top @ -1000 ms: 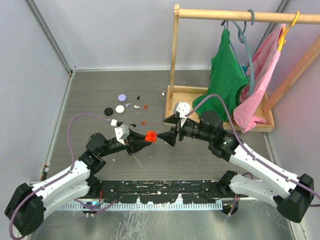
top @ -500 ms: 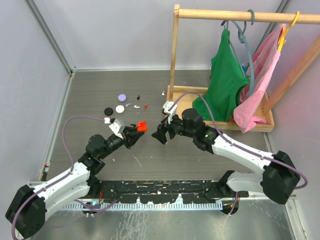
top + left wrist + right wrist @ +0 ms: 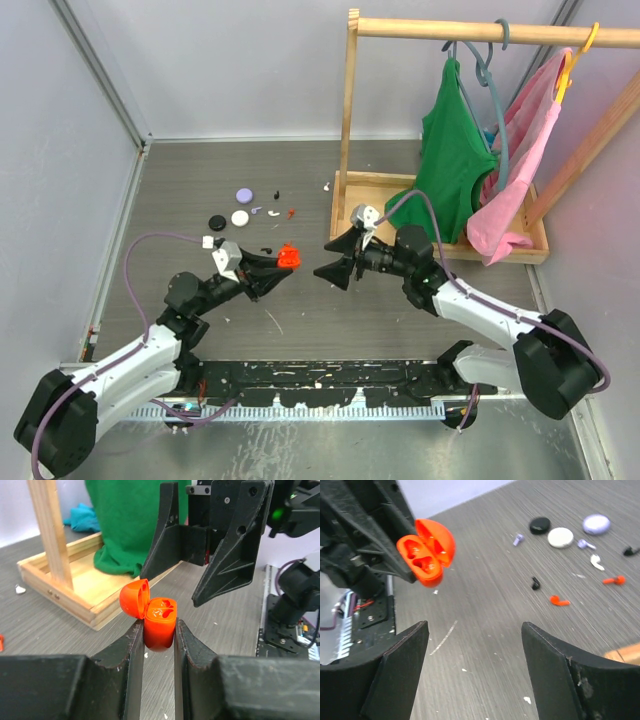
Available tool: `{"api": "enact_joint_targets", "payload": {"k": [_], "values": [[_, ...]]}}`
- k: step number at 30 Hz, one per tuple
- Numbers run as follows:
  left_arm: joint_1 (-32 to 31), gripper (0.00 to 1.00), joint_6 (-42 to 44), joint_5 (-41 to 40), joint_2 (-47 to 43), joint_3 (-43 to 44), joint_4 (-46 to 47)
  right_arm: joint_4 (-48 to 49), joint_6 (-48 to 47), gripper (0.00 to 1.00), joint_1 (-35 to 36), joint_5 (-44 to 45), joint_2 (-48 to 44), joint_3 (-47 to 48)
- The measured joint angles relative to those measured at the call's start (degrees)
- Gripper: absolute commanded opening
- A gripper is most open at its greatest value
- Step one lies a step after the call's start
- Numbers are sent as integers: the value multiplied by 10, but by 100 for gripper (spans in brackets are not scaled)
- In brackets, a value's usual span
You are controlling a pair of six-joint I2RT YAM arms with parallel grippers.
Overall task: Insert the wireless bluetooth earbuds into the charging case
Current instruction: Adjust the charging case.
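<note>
My left gripper [image 3: 283, 266] is shut on the red charging case [image 3: 290, 256] and holds it above the table with its lid hinged open. In the left wrist view the case [image 3: 159, 622] sits upright between the fingers of that gripper [image 3: 159, 632], its two sockets showing. My right gripper [image 3: 336, 260] hangs open just right of the case, facing it, with nothing between its jaws [image 3: 474, 627]. The earbuds lie loose on the table: two red [image 3: 560, 600] [image 3: 614, 580], two black [image 3: 535, 583], a white [image 3: 595, 561] and a lilac [image 3: 518, 539].
Round flat discs lie by the earbuds: lilac [image 3: 243, 194], white [image 3: 240, 217] and black [image 3: 215, 222]. A wooden clothes rack [image 3: 348, 120] stands at the right on a tray base [image 3: 372, 181], with a green garment [image 3: 455, 150] and a pink one [image 3: 520, 170] hanging.
My left gripper has carried the case back and to the left. The right gripper has shifted near the case, and the gap between the two is wider.
</note>
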Motion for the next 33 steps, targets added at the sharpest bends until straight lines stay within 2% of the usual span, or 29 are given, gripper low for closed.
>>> {"api": "enact_joint_targets", "payload": {"k": [6, 16, 27, 33], "values": [[0, 0, -36, 59, 2, 24, 42, 118, 31, 78, 0, -69, -28, -26], [-18, 0, -83, 107, 49, 68, 121, 291, 106, 68, 4, -93, -16, -44], [-35, 1, -101, 111, 81, 80, 162, 335, 132, 50, 23, -111, -8, -44], [-42, 1, -104, 114, 82, 86, 168, 351, 146, 45, 27, -119, 7, -43]]}}
